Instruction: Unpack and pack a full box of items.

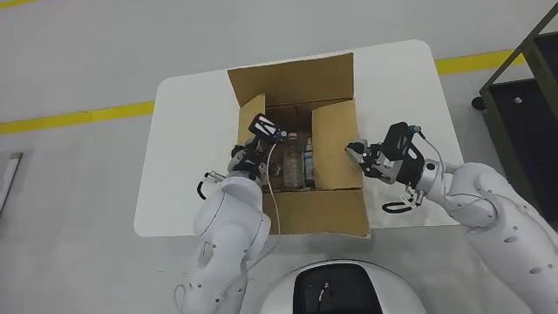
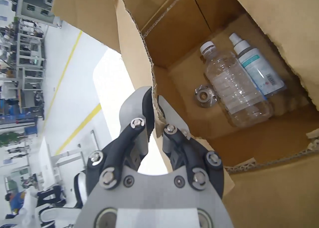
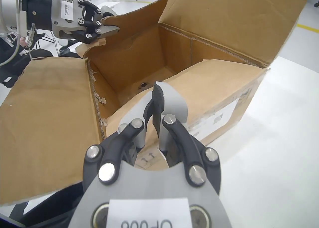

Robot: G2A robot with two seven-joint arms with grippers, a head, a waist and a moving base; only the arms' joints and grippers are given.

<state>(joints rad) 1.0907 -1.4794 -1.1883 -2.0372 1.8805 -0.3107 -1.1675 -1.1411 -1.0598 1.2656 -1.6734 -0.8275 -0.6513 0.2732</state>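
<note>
An open cardboard box stands in the middle of the white table. Inside it lie a clear plastic bottle, a white spray bottle and a small metal flange. My left gripper is shut on the torn edge of the box's left flap, which stands upright; this grip on the left flap also shows from across the box, at my left gripper. My right gripper is shut, its tips at the inward-leaning right flap with nothing between the pads. Seen from above, my right gripper is just outside that flap.
The back flap and the front flap are folded outward. Bare table lies to the left and right of the box. A dark metal rack stands off the table's right side.
</note>
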